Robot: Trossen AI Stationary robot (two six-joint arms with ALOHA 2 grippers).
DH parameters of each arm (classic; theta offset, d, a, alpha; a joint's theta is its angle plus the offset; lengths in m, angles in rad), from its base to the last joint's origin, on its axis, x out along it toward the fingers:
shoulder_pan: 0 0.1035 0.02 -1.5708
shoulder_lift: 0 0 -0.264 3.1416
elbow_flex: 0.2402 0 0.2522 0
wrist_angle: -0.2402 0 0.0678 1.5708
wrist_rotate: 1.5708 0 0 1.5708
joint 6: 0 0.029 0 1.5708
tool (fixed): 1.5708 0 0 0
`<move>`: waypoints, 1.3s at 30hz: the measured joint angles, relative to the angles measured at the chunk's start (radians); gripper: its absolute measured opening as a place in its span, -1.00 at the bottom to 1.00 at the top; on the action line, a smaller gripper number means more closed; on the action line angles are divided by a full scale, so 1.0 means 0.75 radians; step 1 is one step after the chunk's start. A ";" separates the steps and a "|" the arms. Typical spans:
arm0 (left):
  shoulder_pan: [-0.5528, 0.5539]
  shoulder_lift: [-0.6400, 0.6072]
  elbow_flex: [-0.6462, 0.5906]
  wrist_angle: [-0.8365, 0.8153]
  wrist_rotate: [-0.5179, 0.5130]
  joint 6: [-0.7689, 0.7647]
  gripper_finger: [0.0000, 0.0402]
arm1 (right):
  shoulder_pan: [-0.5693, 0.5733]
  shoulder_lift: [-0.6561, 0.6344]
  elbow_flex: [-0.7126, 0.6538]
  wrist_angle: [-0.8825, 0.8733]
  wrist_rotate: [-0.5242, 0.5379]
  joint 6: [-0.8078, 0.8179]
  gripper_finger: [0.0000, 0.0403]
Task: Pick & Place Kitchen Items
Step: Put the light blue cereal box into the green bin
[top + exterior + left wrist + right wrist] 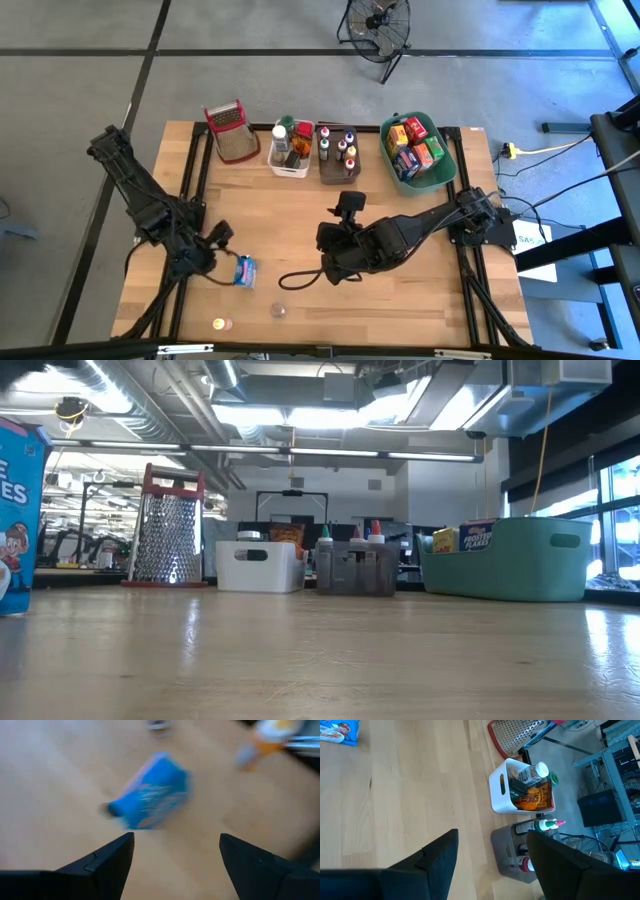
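from above, your left gripper [222,248] sits at about 8 o'clock on the table [300,230], just short of the blue box [245,271], which lies on the wood apart from the fingers; that looks like a lineup for a grab, not a hold. your right gripper [335,268] rests near the table's middle with nothing under it, probably waiting its turn. along the 12 o'clock edge stand the box grater [228,130], the white bin [290,150], the grey bin [338,155] and the green bin [420,150], the bins already stocked, so they read as the drop spots. two small items sit loose near 6 o'clock.

at table height, the blue box [18,520] stands at the 9 o'clock side, upright, with no gripper in sight.

through the left wrist, the dark fingers [105,865] are spread wide with bare wood between them and the blue box [150,792] ahead, untouched.

through the right wrist, the fingers [437,857] are parted and empty, facing the white bin [502,787] and its bottles.
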 joint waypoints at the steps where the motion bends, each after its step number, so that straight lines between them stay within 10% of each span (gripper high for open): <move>1: 0.016 0.000 0.000 0.000 -0.052 0.004 0.44 | -0.003 0.000 0.000 0.001 -0.001 -0.004 0.18; 24: 0.263 0.142 0.080 -0.020 0.011 0.717 0.42 | -0.073 0.000 -0.001 0.124 -0.257 -0.038 0.18; 39: 0.263 0.385 0.156 -0.016 0.085 0.814 0.42 | -0.071 0.000 -0.001 0.128 -0.310 -0.002 0.18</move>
